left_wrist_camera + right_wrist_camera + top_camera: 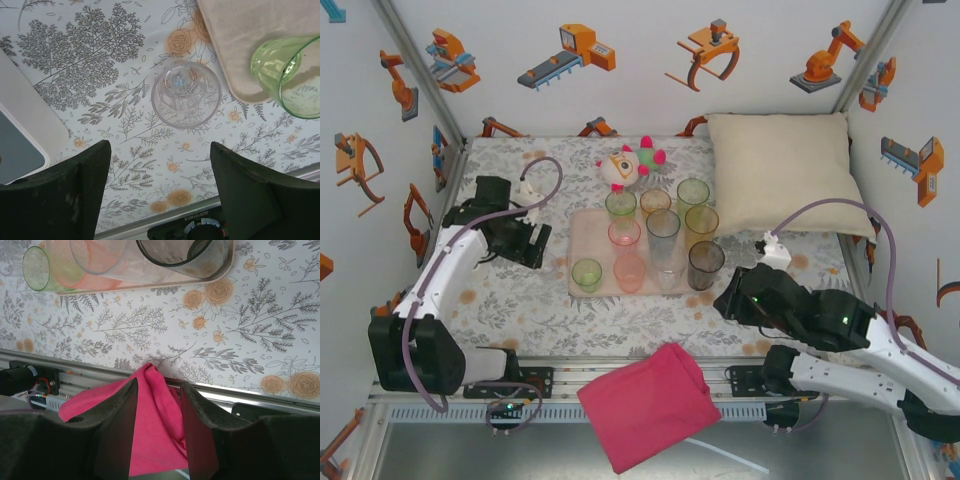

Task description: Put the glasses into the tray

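Fingers [80, 185] of your left gripper [159, 150] stand wide apart over the table [75, 60], nothing between them. A clear glass [186, 94] sits just ahead of the gap, slightly toward the right finger and touching neither. Which end is up cannot be told.

This looks like the last glass off the tray [240, 35], whose corner lies beyond it, ahead and to the right in the wrist view, with a green glass [287, 75] at the rim.

To take it well, shift a little right so the glass sits centred, then advance until both fingers straddle its wall. Close gently: thin plastic will likely flex or squirt out under a hard pinch. Lift high enough to pass the rim and the green glass, and set down in a free spot.

Your right gripper [159, 390] hangs over the table by the tray's front right corner, its fingers a narrow gap apart and holding nothing. The tray and its smoky glass [180, 255] lie just to its left.
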`<state>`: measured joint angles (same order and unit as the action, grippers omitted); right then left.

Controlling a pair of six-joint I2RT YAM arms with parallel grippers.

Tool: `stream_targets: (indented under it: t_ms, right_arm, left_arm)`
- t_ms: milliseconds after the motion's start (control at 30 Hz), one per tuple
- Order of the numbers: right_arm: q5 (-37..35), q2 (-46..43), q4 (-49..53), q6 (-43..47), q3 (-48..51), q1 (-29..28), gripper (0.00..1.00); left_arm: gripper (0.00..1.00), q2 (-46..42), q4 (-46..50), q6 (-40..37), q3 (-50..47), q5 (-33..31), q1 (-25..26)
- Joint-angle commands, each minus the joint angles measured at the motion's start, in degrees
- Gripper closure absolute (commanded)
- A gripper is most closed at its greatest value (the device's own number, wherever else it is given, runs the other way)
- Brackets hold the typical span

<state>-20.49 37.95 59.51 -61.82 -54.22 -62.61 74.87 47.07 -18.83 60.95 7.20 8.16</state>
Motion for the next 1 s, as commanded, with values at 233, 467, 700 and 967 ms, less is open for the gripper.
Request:
stream_targets:
  t_ms: [233,467,700,967]
  right_arm:
    - [0.2,-1.1,-1.1,0.2,-0.3,-0.1,0.60]
    - [0.0,-1.6,-1.2,-0.6,0.2,0.0,0.60]
    - [-0.2,-1.7,-1.2,-0.8,0.3,0.0,0.60]
    - [-0.4,-1.8,-1.1,-0.9,0.3,-0.1,0.60]
  left_arm:
    - [0.35,4.5,-6.1,-1.5,-1.6,0.5,-0.3]
    - [0.40,7.0,-8.9,-1.1,-2.4,0.8,-0.4]
    - [0.47,8.4,-12.1,-1.5,-5.2,0.5,-0.3]
    - [0.60,9.7,-12.8,-1.5,-5.7,0.8,-0.3]
